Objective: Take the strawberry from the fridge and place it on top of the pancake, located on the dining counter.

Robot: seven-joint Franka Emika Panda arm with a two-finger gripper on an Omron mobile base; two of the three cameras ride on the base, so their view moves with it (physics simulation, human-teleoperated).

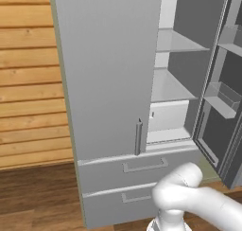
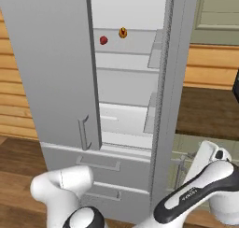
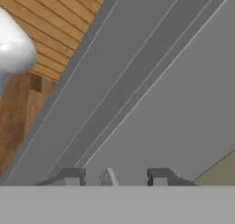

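A: Where does the strawberry [image 2: 103, 40] lie?

B: On an upper shelf [image 2: 125, 47] inside the fridge [image 2: 51, 63], near the shelf's left end, close to the edge of the closed left door [image 1: 108, 69]. Just beside it, apart and to its right, sits 1 orange-yellow item [image 2: 123, 33]. The right door [image 1: 227, 93] stands swung open.

A: And the gripper [image 3: 114, 177]?

B: Seen in the hand view, its 2 dark tips stand apart with nothing between them: jaws open, empty, facing grey fridge panels.

A: How will the fruit handle?

B: Judged light, soft and easily bruised; roundish, so it may roll along the shelf if nudged. Being far smaller than the jaws, it calls for a gentle pinch across its widest middle.

A: Room for moving?

B: The opening is narrow, bounded by the left door's edge and the open right door with its bins [image 1: 222, 100]. Approach looks freest straight in, above the shelf lip, keeping clear of the neighbouring item.
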